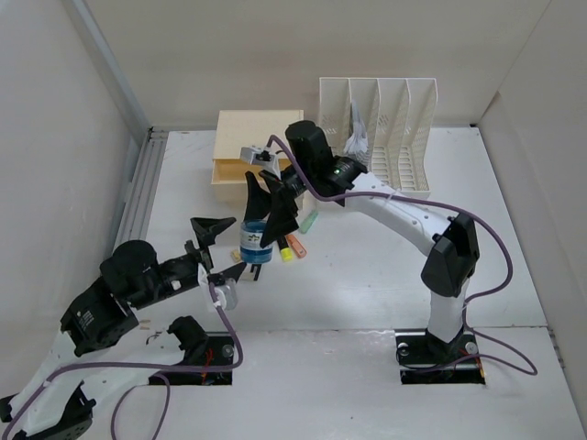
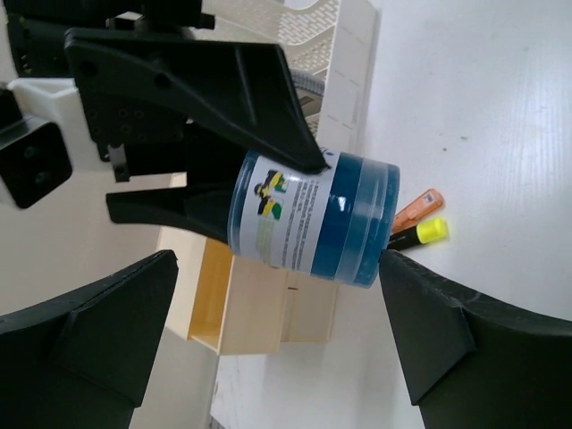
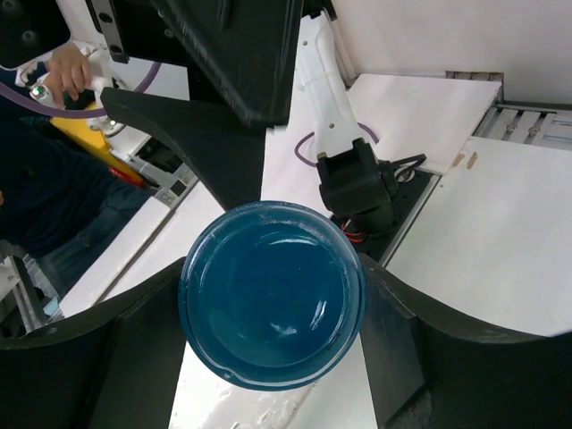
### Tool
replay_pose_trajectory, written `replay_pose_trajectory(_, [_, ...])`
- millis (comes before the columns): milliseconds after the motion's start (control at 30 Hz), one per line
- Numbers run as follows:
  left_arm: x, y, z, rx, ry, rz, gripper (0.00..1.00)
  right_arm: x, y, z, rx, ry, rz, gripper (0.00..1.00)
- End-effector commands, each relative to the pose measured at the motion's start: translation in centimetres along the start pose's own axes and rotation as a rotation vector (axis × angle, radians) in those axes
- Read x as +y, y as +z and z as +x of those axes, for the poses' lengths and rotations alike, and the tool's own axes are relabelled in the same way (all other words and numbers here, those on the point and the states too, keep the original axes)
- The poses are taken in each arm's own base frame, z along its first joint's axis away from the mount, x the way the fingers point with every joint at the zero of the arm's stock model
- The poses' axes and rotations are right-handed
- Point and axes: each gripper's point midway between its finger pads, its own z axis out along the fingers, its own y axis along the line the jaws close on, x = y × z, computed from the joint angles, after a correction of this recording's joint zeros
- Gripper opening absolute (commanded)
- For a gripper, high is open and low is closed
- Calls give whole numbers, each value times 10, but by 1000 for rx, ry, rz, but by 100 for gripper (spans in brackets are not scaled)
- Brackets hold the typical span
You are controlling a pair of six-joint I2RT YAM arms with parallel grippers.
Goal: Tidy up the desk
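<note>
A blue translucent jar (image 1: pixel 254 240) with a white label stands upright over the desk (image 1: pixel 367 284), left of centre. My right gripper (image 1: pixel 258 231) reaches in level from the side and is shut on it; in the right wrist view its black fingers (image 3: pixel 393 322) press both sides of the jar (image 3: pixel 271 295). My left gripper (image 1: pixel 224 249) is open just left of the jar. In the left wrist view the jar (image 2: pixel 308 219) sits just beyond its wide-spread fingertips (image 2: pixel 420 304). The jar's base is well clear of the desk.
Orange and yellow markers (image 1: pixel 292 247) and a green one (image 1: pixel 309 220) lie just right of the jar. A cream drawer box (image 1: pixel 246 147) with its drawer out stands behind, a white file rack (image 1: pixel 390 137) at the back right. A metal rail (image 1: pixel 138 197) runs along the left edge.
</note>
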Motion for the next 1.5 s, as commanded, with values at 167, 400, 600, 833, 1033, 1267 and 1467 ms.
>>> replay_pose_trajectory(167, [-20, 11, -20, -107, -44, 109, 94, 39, 15, 2, 31, -77, -204, 0])
replay_pose_trajectory(400, [-21, 4, -22, -105, -78, 111, 94, 40, 19, 5, 35, -68, -213, 0])
replay_pose_trajectory(600, [-32, 1, -20, -113, -114, 130, 94, 42, 18, 0, 34, -87, -213, 0])
replay_pose_trajectory(833, [-43, 5, -20, -128, -140, 174, 94, 39, 19, 0, 34, -87, -213, 0])
replay_pose_trajectory(1033, [-50, 9, -12, -107, -145, 179, 94, 36, 19, 2, 34, -78, -213, 0])
replay_pose_trajectory(1267, [-46, 17, -7, -84, -139, 160, 91, 39, 23, 0, 37, -87, -222, 0])
replay_pose_trajectory(1467, [-47, 23, 1, -52, -142, 156, 83, 40, 26, 3, 41, -78, -230, 0])
